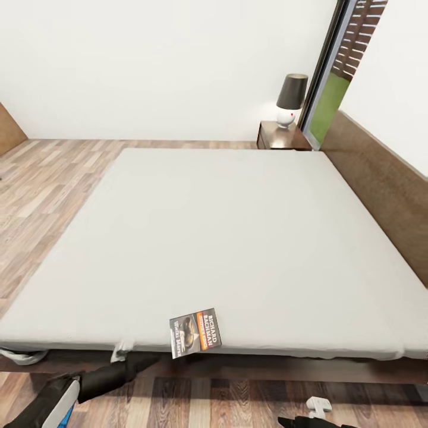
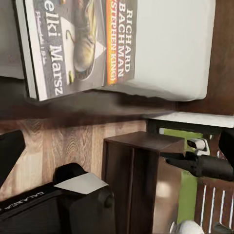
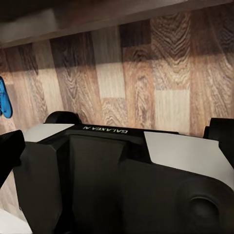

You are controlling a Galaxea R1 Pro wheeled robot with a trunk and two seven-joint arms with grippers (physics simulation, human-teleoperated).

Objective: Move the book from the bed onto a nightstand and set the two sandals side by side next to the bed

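Left gripper (image 2: 117, 146) hangs low beside the near edge of the large pale grey bed with a dark wood base (image 1: 238, 226), its dark fingers (image 2: 9, 153) spread wide with nothing between them. Right gripper (image 3: 117, 144) is likewise wide open and empty, over the striped brown wood-plank floor (image 3: 146, 63), where a sliver of a bright blue flat sandal (image 3: 4, 100) shows at the frame's edge.

Lying flat at the mattress's near edge, the thin dark paperback book with an orange band and white "Richard Bachman" lettering (image 1: 195, 333) has one corner poking past the edge. It is probably light, a little floppy and smooth-covered, so a pinch at one corner may let it sag or slide. The overhanging part looks like the best place to take hold, one finger above and one below, away from the spine. The small reddish-brown wooden nightstand (image 1: 282, 135), bearing a dark-shaded lamp (image 1: 291, 98), stands well apart at the bed's far corner
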